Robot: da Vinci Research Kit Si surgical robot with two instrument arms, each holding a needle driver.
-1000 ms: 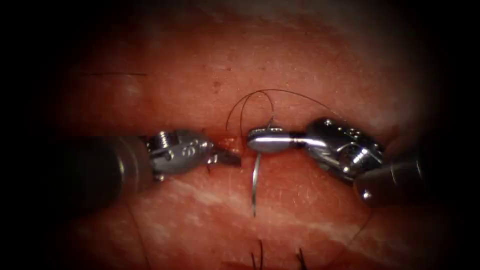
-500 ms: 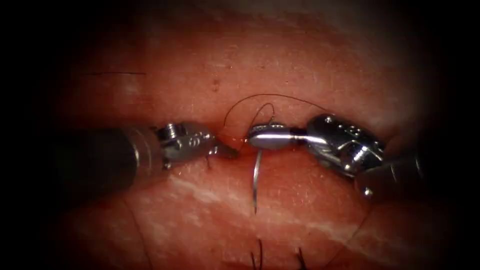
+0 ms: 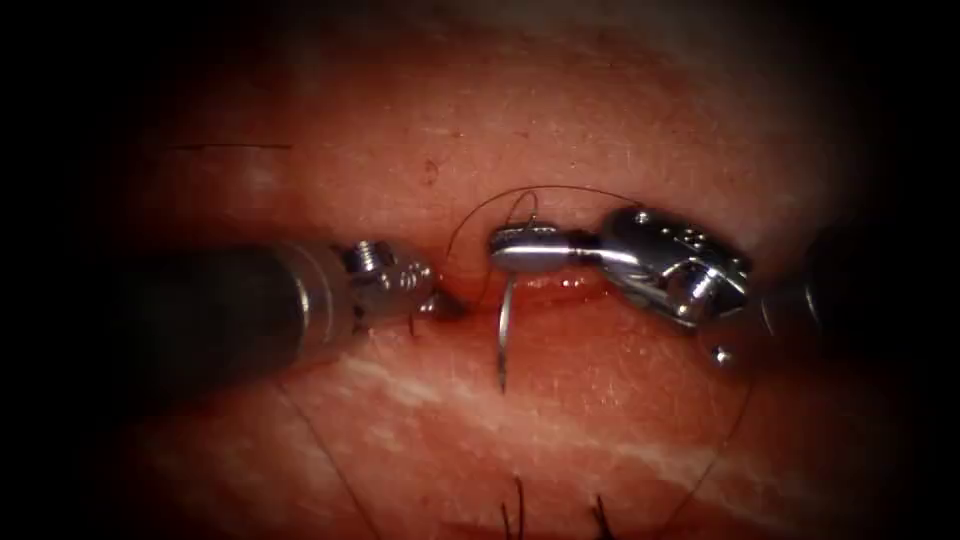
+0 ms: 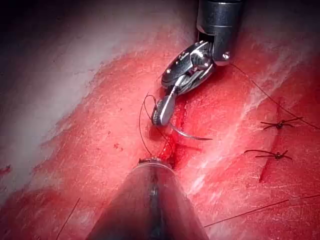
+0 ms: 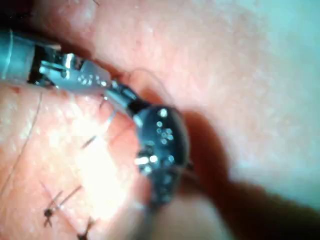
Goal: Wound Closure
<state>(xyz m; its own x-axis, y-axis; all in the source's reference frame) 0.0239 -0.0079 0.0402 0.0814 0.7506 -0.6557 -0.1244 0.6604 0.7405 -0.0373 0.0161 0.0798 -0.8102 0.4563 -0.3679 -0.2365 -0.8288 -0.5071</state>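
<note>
The cut (image 3: 570,286) runs across the tissue (image 3: 600,400) between the two tools. My right tool (image 3: 510,248) is shut on the curved needle (image 3: 503,335) near its thread end. The needle hangs free of the tissue over the cut's near side, with its tip pointing toward the viewer. Dark thread (image 3: 560,188) loops from the needle's end over the far side of the cut. My left tool (image 3: 442,305) has its tip at the cut's left end, just left of the needle. The left wrist view shows the right tool (image 4: 161,112) with the needle (image 4: 192,136) over the cut (image 4: 180,117).
Finished stitches with short cut thread ends lie on the near tissue (image 3: 515,515), (image 4: 277,123), (image 4: 270,154). A thread strand (image 3: 735,420) trails down past the right tool. Red fluid wets the tissue beside the cut. The left shaft (image 4: 150,200) lies close over the tissue.
The right tool has lifted up and slightly left, carrying the needle with it. The left tool has slid right and upward toward the cut. The thread loop has flattened.
</note>
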